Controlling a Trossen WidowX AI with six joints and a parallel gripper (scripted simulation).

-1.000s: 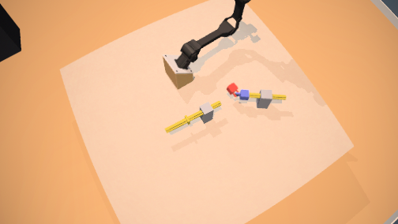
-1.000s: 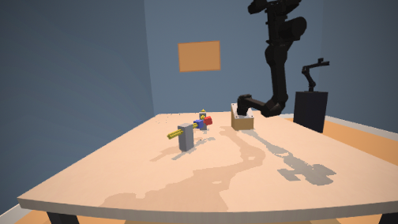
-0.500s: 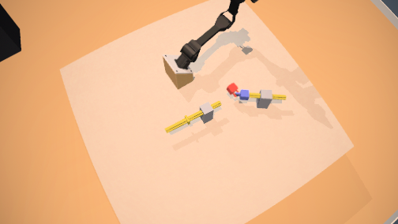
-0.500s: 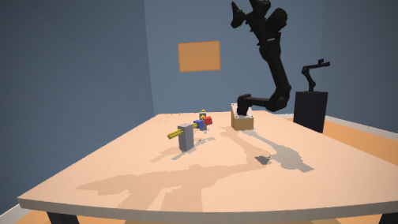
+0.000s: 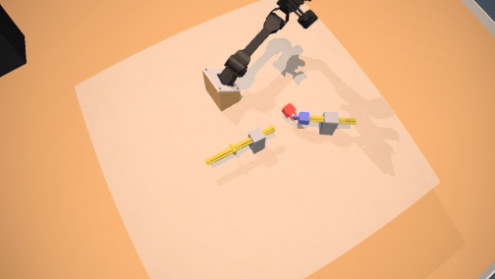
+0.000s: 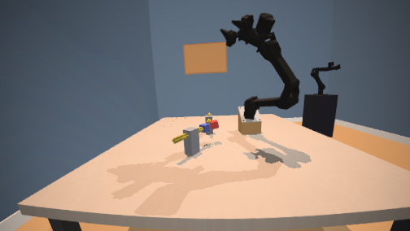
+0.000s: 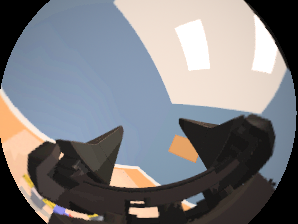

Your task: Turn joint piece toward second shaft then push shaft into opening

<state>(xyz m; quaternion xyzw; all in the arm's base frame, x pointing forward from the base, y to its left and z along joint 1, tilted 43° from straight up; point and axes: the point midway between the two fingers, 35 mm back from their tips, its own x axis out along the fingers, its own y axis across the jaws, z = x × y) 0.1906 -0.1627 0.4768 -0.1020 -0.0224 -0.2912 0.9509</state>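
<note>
The red joint piece (image 5: 289,110) (image 6: 214,124) is hinged to the blue part (image 5: 303,118) (image 6: 204,128) on the first yellow shaft (image 5: 348,121) (image 6: 180,138), held in a grey block (image 5: 329,126) (image 6: 191,142). The red piece is turned askew from the first shaft; its opening cannot be made out. The second yellow shaft (image 5: 221,155) lies through another grey block (image 5: 257,142) (image 6: 208,118). Its near end is apart from the red piece, which sits off its line in the top view. My gripper (image 6: 228,25) (image 7: 150,124) is open and empty, high above the table and away from both shafts.
The arm's base (image 5: 213,90) (image 6: 250,127) stands on the table (image 5: 172,211) (image 6: 325,191), behind the shafts in the exterior view. The second shaft has a small crosspiece (image 5: 234,149). Another arm on a dark stand (image 6: 320,114) is beyond the table.
</note>
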